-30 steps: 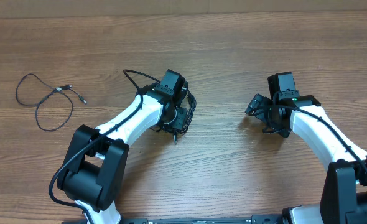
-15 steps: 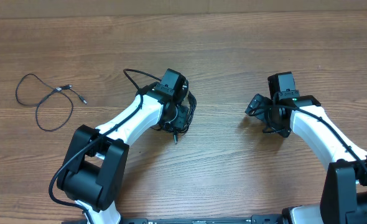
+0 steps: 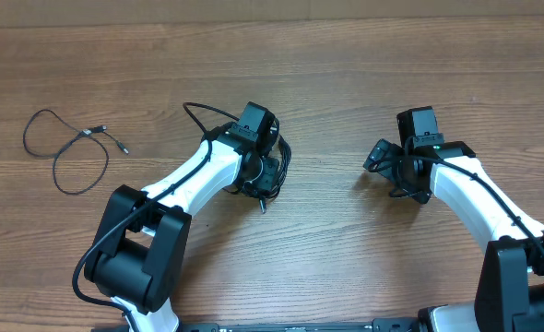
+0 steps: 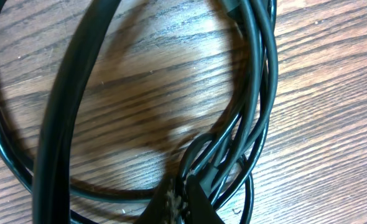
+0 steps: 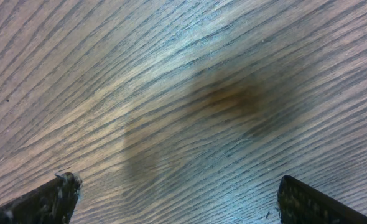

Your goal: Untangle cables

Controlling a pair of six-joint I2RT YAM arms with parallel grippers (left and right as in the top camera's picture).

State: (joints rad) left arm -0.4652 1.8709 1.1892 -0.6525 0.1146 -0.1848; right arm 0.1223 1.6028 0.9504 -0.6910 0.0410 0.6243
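So the left gripper (image 4: 177, 198) is pinching shut on the tangled cables (image 4: 258, 93) mid-table (image 3: 327, 83), and the right gripper (image 5: 180, 200) is hanging wide open. The cords are looking light, floppy and slick, so I'd grab one outer loop.

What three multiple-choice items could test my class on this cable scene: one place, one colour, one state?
1. Where is the loose cable? A far left B between the arms C under the right arm
2. What colour are the cables? A white B black C red
3. How is the right gripper? A open B shut C gripping a cable
Key: 1A, it lies alone at the left of the table; 2B, all look black; 3A, its fingers stand wide apart over bare wood.
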